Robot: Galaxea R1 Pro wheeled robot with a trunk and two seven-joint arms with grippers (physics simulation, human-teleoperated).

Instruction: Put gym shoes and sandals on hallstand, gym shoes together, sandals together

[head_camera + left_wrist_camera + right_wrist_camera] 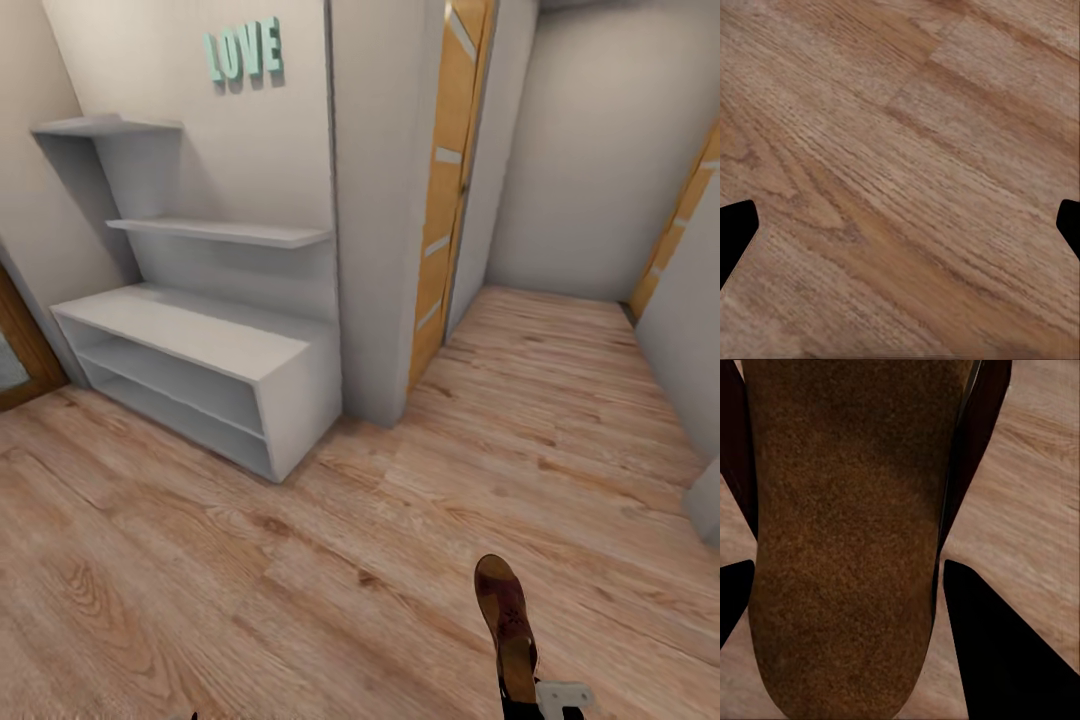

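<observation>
Clearly, the right gripper [847, 577] has its dark fingers [979, 450] closed on a brown sandal [847, 532], one finger pressed along each long edge of it in the right wrist view. From the head view the same sandal [505, 625] juts forward from the bottom edge of the picture, toe pointing away from the robot, held above the wooden floor [300, 580].

The left gripper [900, 225] hangs over bare planks with its fingers [735, 232] spread wide at either side of the left wrist view, holding nothing.

Further out, the white shoe rack [200, 375] stands against the wall at the left, well apart from the held sandal. Its flat top and two open shelf levels look bare; two floating shelves and the green letters "LOVE" [243, 52] sit above it. An orange door [450, 180] lies beyond the wall corner.

The step in hand appears to be carrying this sandal to the rack. To do it well, the robot should turn and roll left until the rack is within reach, keep the grip firm, and set the sandal flat near one end of a level, leaving room beside it for its partner and for both sneakers together.
</observation>
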